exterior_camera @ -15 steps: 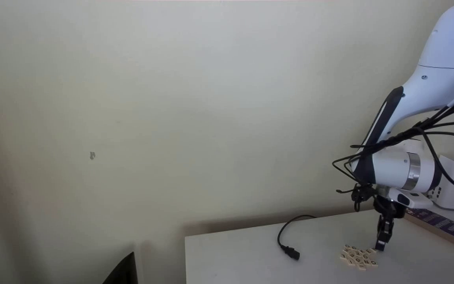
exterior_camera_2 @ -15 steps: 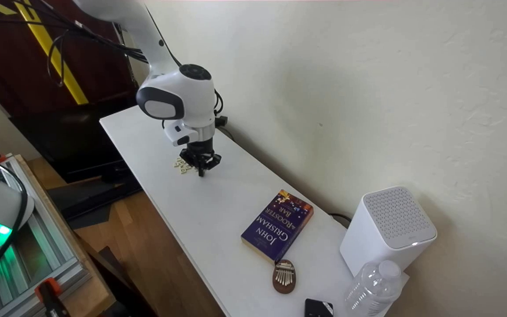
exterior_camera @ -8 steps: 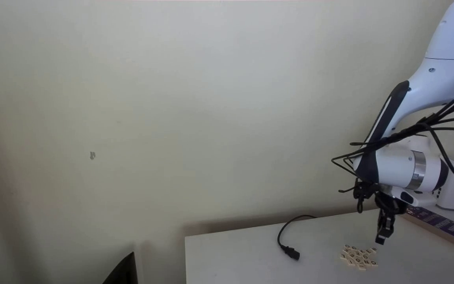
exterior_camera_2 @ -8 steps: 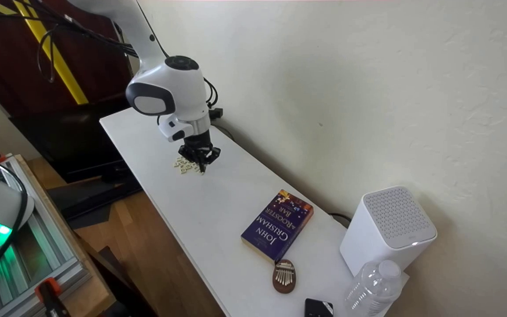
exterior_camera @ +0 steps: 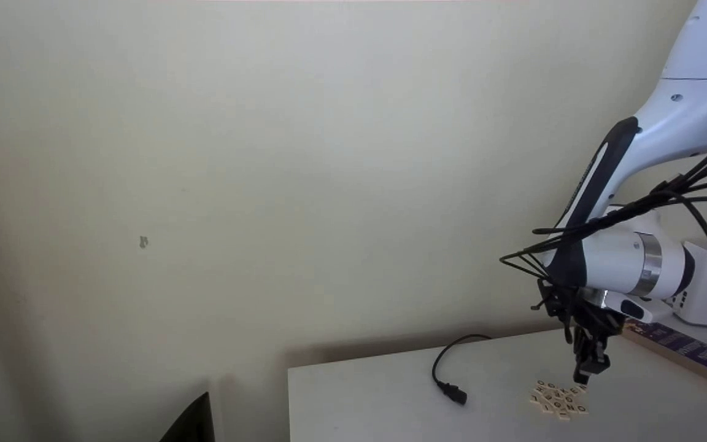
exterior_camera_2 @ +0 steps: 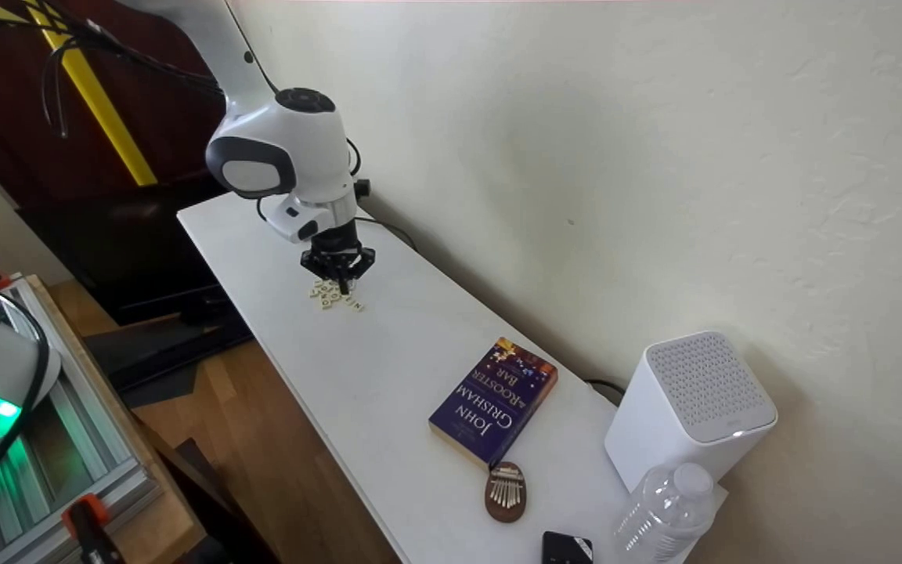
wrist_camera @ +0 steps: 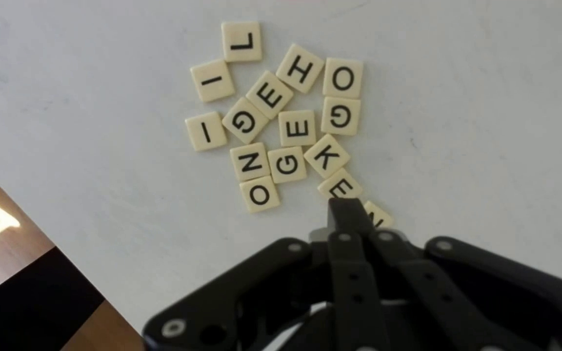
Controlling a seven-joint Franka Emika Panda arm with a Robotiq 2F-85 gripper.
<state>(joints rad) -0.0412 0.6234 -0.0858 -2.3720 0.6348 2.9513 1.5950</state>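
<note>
Jaws pressed together — in the wrist view, the black two-fingered gripper hovers at the near right edge of square, cream, black-lettered tiles.

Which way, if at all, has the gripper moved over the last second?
Yes: in an exterior view, the gripper has moved up-left, away from the book.

Just beside the smooth paper-covered paperback, the thumb piano is wood with shiny metal tines; well apart from the paperback, the letter tiles look smooth plastic, the gripper looks mostly matt
</note>
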